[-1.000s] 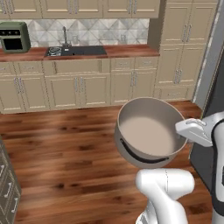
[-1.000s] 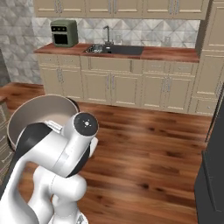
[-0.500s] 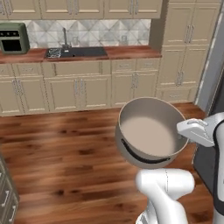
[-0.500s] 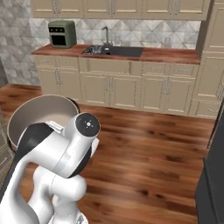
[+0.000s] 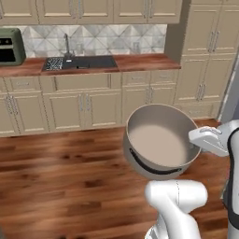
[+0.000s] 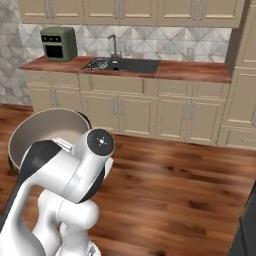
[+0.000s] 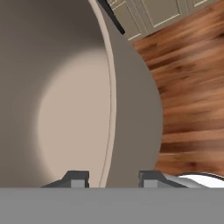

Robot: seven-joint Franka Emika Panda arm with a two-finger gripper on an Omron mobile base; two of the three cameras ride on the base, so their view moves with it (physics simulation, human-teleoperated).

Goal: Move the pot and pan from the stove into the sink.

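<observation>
I am in a home kitchen: cream cabinets [image 6: 120, 107] run along the far wall under a wooden worktop [image 6: 190, 71] with a black sink [image 5: 79, 62] and faucet [image 6: 114, 46], a tiled backsplash [image 5: 107, 40], a green toaster oven [image 6: 59, 43] at left, and plank wood floor [image 6: 180, 190].

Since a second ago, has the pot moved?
Yes. The pot keeps its place in the left base view, but the sink has slid lower: the base is carrying it closer.

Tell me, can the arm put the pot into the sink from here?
Probably not yet. The pot hangs in the gripper over the wood floor, and the sink lies across the room.
</observation>
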